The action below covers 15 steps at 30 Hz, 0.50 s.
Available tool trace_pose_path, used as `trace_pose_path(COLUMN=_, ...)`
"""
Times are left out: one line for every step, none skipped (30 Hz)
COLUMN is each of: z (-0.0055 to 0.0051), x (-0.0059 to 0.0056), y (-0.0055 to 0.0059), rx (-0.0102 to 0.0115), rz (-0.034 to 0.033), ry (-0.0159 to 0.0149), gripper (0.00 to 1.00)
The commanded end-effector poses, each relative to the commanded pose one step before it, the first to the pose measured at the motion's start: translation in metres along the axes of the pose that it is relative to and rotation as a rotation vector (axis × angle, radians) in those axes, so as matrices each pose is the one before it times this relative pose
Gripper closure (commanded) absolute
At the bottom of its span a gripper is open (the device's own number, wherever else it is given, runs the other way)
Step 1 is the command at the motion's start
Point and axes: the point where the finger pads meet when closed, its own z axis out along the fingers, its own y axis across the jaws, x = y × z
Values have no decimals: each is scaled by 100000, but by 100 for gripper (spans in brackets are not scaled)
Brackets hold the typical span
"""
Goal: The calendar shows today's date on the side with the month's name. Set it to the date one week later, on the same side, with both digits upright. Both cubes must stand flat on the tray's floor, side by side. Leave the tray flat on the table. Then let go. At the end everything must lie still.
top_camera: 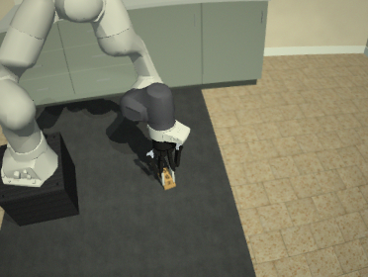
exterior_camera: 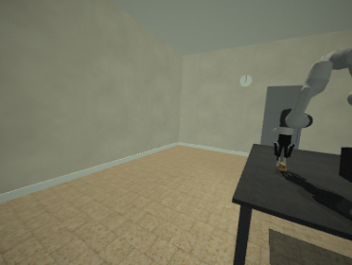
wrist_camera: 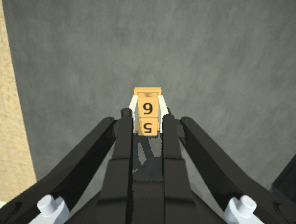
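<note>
The calendar (top_camera: 169, 182) (exterior_camera: 282, 166) is a small orange tray with two orange cubes in it. It sits on the dark table near the table's edge. In the wrist view the cubes stand one behind the other. The far cube (wrist_camera: 148, 108) shows a 6 on top and the near cube (wrist_camera: 148, 126) shows a 5 on top. My gripper (top_camera: 168, 174) (exterior_camera: 283, 158) (wrist_camera: 148, 103) points straight down over the calendar. Its fingers close on the tray's two long sides at the far cube. The month's name is hidden.
The dark table (top_camera: 124, 232) (exterior_camera: 303, 189) (wrist_camera: 225, 60) ends a little to the right of the calendar, with tiled floor (top_camera: 307, 163) below. The arm's black pedestal (top_camera: 45, 193) stands at the left. Grey-green cabinets (top_camera: 218, 40) run along the back.
</note>
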Motion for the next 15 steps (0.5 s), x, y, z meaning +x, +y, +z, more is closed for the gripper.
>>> trace_pose_path(z=13, x=-15, y=-118, rx=301, rz=-318, ry=134, gripper=83)
trace_pose_path(z=0, x=0, y=0, rx=0, rz=0, ry=0, gripper=83)
trace_pose_path(z=0, x=0, y=0, rx=0, rz=0, ry=0, gripper=83)
trace_pose_path(z=0, x=0, y=0, rx=0, rz=0, ry=0, gripper=83)
trace_pose_path(z=0, x=0, y=0, rx=0, rz=0, ry=0, gripper=80)
trace_pose_path(z=0, x=0, y=0, rx=0, rz=0, ry=0, gripper=80)
trace_pose_path(z=0, x=0, y=0, rx=0, rz=0, ry=0, gripper=80)
trace_pose_path(z=0, x=0, y=0, rx=0, rz=0, ry=0, gripper=78)
trace_pose_path(z=0, x=0, y=0, rx=0, rz=0, ry=0, gripper=78)
trace_pose_path(z=0, x=0, y=0, rx=0, rz=0, ry=0, gripper=78)
trace_pose_path(z=0, x=0, y=0, rx=0, rz=0, ry=0, gripper=76)
trace_pose_path(z=0, x=0, y=0, rx=0, rz=0, ry=0, gripper=76)
trace_pose_path(z=0, x=0, y=0, rx=0, rz=0, ry=0, gripper=76)
trace_pose_path(z=0, x=0, y=0, rx=0, rz=0, ry=0, gripper=76)
trace_pose_path(z=0, x=0, y=0, rx=0, rz=0, ry=0, gripper=76)
